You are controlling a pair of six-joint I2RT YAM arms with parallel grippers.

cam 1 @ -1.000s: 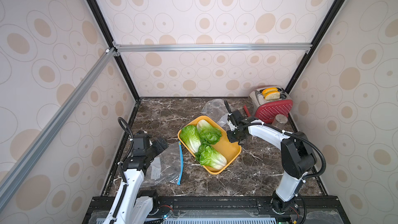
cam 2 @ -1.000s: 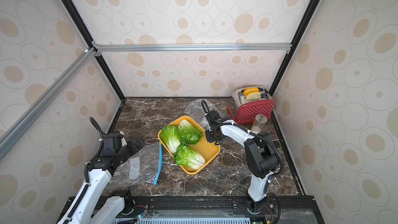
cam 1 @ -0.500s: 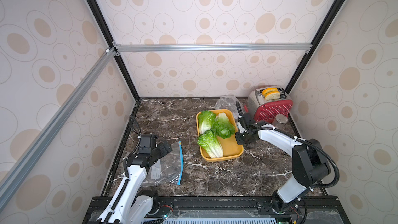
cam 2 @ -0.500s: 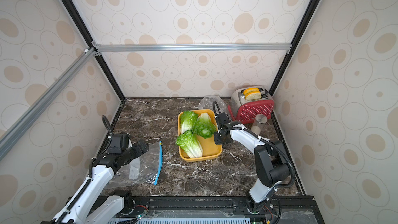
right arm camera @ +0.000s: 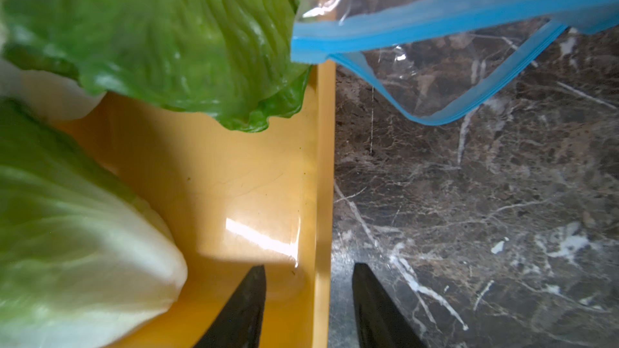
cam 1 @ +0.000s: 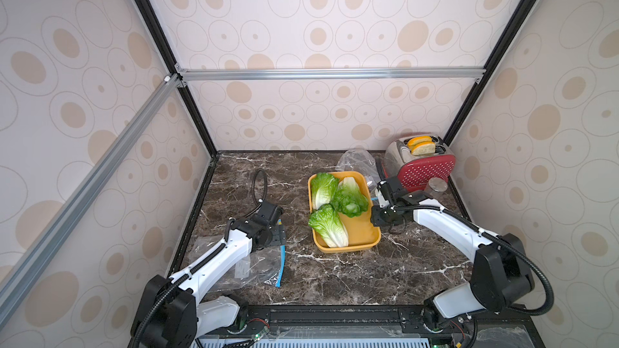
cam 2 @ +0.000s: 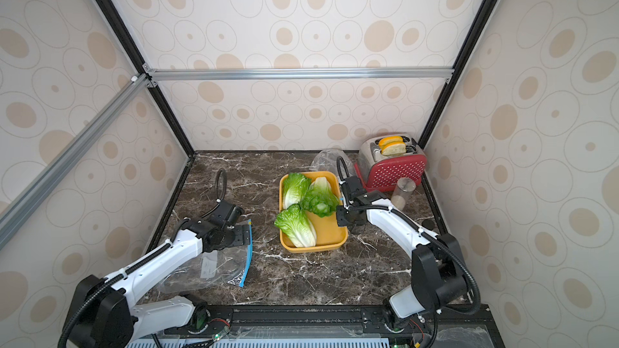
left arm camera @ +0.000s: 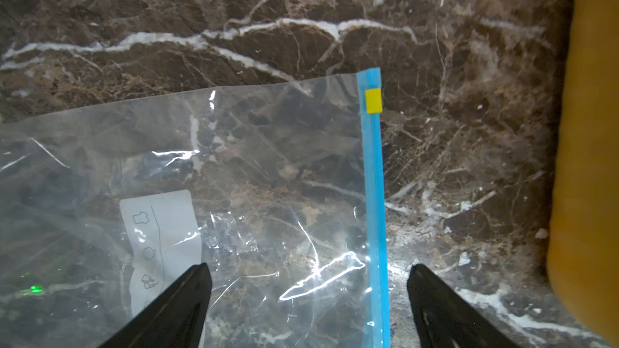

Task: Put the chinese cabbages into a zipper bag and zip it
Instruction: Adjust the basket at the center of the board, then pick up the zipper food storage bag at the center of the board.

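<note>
Taking the table (cam 1: 335, 279) as a clock seen from above, with 12 at the far wall: at 8 o'clock a clear zip bag (cam 1: 254, 264) (left arm camera: 251, 148) lies flat, the marble showing through it. Its blue strip (left arm camera: 373, 179) faces the tray, with a yellow slider (left arm camera: 373, 100) at the strip's far end. The left gripper (cam 1: 280, 235) (left arm camera: 308, 267) hangs over that edge with its jaws wide apart and nothing between them but the strip below.

At the centre sits a yellow tray (cam 1: 363, 230) (cam 2: 331, 234) (right arm camera: 234, 179) holding all three cabbages: one (cam 1: 322, 189) at the tray's 11 o'clock, one (cam 1: 351, 197) at 2 leaning on it, and one (cam 1: 330, 229) at 7.

The right gripper (cam 1: 374, 217) (right arm camera: 308, 266) is at the tray's 3 o'clock rim. Its jaws are parted and astride the wall, one finger inside and one outside, with a gap on each side.

A second clear bag (cam 1: 356, 162) (right arm camera: 469, 28) lies crumpled at 1 o'clock with its mouth agape and one corner reaching over the tray's rim. At 2 o'clock, a red toaster (cam 1: 425, 170) holds two bread slices (cam 1: 421, 146), with a small lidded jar (cam 1: 435, 187) just beside it.
</note>
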